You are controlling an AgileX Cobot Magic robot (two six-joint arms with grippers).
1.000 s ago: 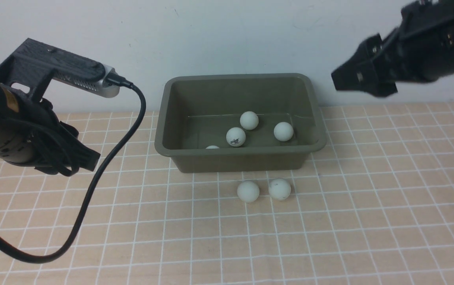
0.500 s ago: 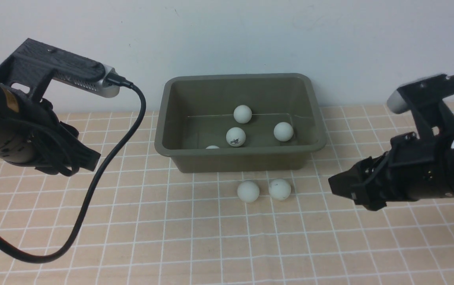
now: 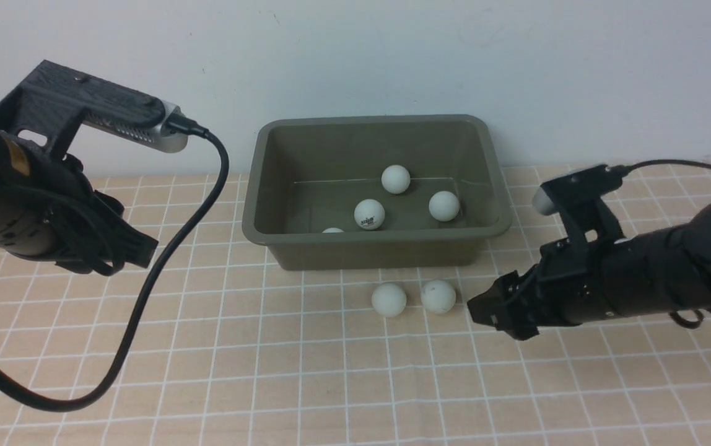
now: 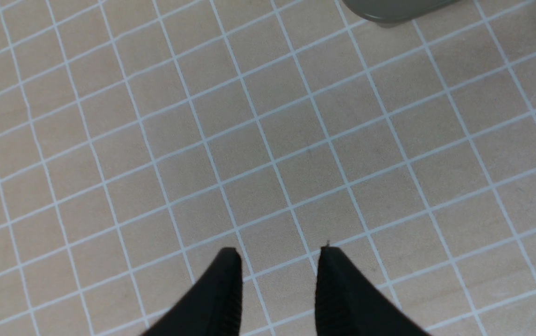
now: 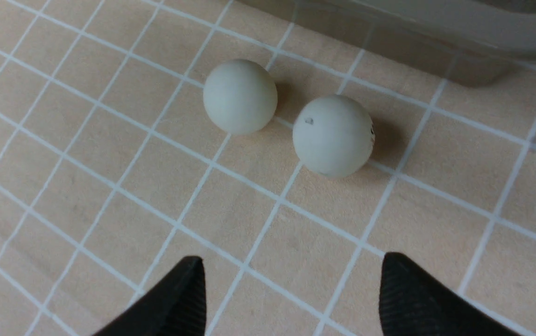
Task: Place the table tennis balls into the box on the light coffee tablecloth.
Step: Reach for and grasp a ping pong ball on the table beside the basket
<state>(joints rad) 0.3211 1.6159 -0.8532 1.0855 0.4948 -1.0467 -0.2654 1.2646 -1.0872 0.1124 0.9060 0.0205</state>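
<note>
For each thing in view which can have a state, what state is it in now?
Box: upright, open on top, four balls visible inside
Balls inside: resting in the box, not held
Left loose ball: on the cloth, outside the box
Right loose ball: on the cloth, outside the box
Cloth: spread out
Left pincer: partly open, empty
Right pincer: open, empty

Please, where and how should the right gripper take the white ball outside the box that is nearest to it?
Grip the ball around its widest middle, probably from above, with one finger on each side. It is round and has no handle. Closing clear of the other ball and the box seems safest.
</note>
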